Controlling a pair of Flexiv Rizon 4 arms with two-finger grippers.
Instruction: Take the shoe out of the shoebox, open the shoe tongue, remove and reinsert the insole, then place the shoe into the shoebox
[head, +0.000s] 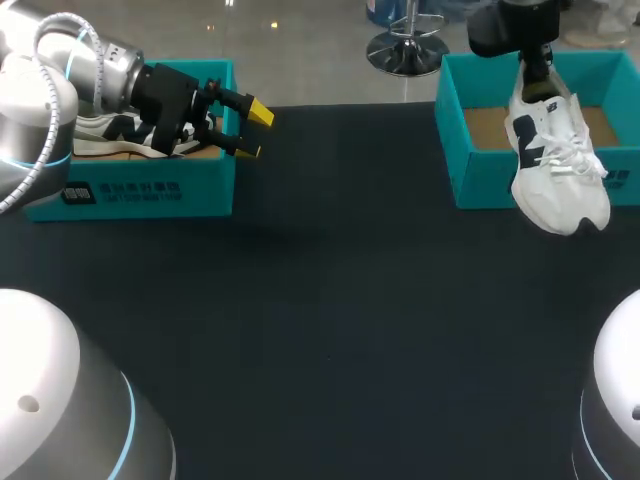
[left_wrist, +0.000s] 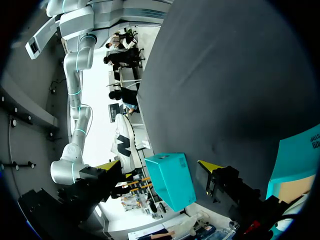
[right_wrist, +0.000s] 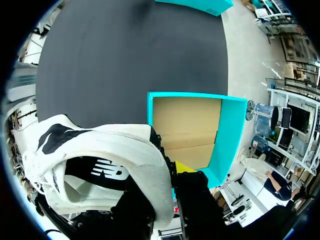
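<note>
Now at step one, removal of the shoe. Upper right of the head view: right gripper (head: 537, 65), jaws pinching the heel collar of the shoe (head: 555, 160), which hangs toe-down over the front wall of the right box (head: 470, 190), apparently lifted free. Upper left: left gripper (head: 255, 130), jaws spread and holding nothing, just beside the left box (head: 150, 190), which holds a second shoe (head: 100, 130). Next move, by judgement: lower the shoe sole-down onto the table (head: 340, 300), so the left gripper can reach the tongue. The dark table spreads broadly between the boxes, giving room for this.
</note>
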